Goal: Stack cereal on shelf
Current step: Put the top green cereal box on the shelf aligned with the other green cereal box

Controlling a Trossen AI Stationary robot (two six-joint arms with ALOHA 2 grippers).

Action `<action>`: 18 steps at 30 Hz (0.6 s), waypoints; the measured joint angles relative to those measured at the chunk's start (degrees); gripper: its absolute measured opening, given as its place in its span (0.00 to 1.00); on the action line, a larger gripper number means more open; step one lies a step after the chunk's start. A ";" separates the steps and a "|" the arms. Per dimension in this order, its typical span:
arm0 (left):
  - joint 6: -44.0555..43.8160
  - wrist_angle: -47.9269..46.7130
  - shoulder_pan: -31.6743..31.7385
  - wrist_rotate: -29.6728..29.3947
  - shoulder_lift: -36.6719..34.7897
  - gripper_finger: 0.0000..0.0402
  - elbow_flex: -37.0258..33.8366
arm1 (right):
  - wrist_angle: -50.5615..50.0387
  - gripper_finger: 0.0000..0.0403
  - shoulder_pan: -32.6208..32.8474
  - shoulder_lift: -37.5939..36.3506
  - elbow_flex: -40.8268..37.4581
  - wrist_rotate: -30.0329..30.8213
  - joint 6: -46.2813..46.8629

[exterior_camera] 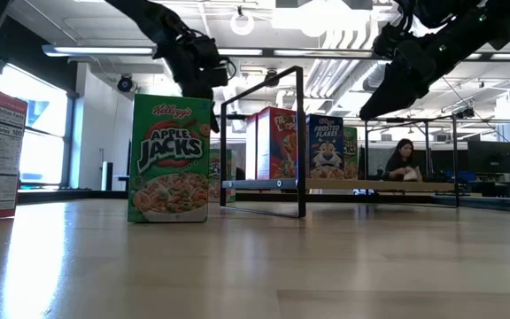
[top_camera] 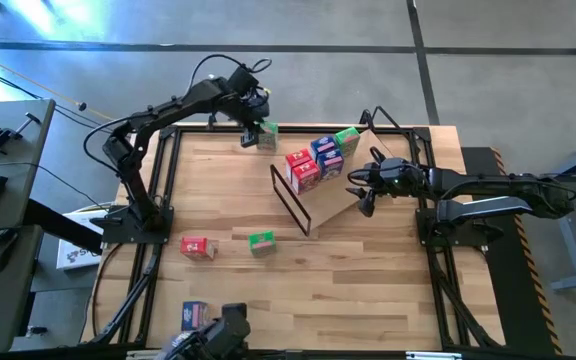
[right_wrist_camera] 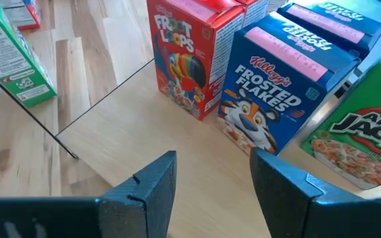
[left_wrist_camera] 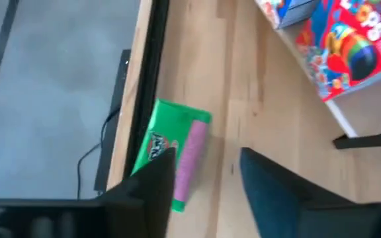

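- While the left gripper hangs over the far edge of the table, its two fingers are spread apart and hold nothing.
- A green cereal box lies on the table right under that gripper, close to the black table edge. In the left wrist view the same box shows a pink top and sits just past one finger.
- The right gripper hangs above the shelf, near its right side. Its fingers are also apart and empty.
- The shelf is a level wooden board with a thin black wire frame at each end.
- On the shelf stand red Froot Loops boxes, blue Frosted Flakes boxes and a green Apple Jacks box, side by side in a row.
- Nearer the front of the table, to the left of the shelf, a red box and a small green box sit near each other.
- A blue and red box sits by the front edge.
- In the low view a person sits far back in the room.
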 joint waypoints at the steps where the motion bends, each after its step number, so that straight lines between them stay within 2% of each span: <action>1: 0.00 0.15 -0.24 -0.52 0.00 0.45 0.00 | -0.01 0.45 0.00 0.00 0.00 0.00 -0.06; 5: 0.14 2.37 -0.64 -3.01 0.00 0.56 0.00 | -0.21 0.45 0.00 0.00 0.00 -0.23 -0.44; 8: 0.91 3.37 -0.71 -3.54 0.85 0.61 0.00 | -0.28 0.45 0.00 0.00 0.00 -0.26 -0.63; 18: 4.08 5.32 -0.56 -7.77 5.38 0.61 -0.07 | -0.89 0.45 0.00 0.00 0.00 -0.44 -0.62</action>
